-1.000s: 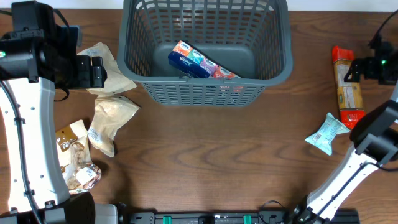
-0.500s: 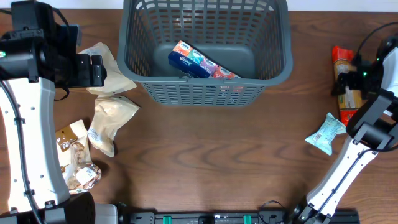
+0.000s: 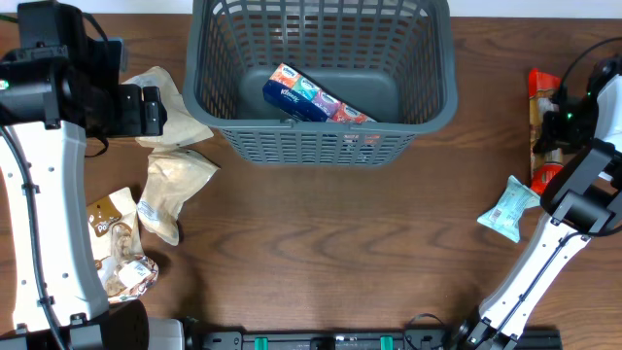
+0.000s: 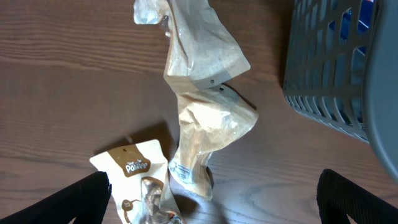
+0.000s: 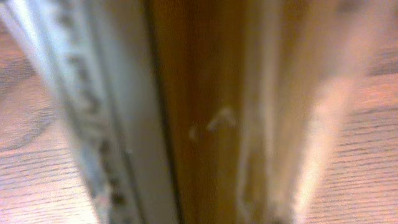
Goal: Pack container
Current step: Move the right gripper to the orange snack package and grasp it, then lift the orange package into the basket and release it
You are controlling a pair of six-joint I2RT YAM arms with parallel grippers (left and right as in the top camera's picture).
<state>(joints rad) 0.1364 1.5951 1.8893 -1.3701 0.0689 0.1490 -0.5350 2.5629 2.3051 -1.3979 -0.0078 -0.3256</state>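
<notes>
The right gripper (image 3: 560,124) sits over the long orange packet (image 3: 537,107). Its wrist view shows only blurred wrapper (image 5: 205,112), but the jaws are closing on the packet. The packet's long axis runs near-to-far on the counter (image 3: 340,243). It is well apart from the basket (image 3: 321,144), which lies to this arm's left and holds a tissue pack (image 3: 311,97). The right arm is clearly the nearer. The left gripper (image 4: 214,202), jaws spread wide, hangs above tan bags (image 4: 205,124) beside the basket's left side.

Tissue pack (image 3: 313,97) in the container (image 3: 321,146), pouches (image 3: 175,183) left of it, long packet (image 3: 540,89) right.
</notes>
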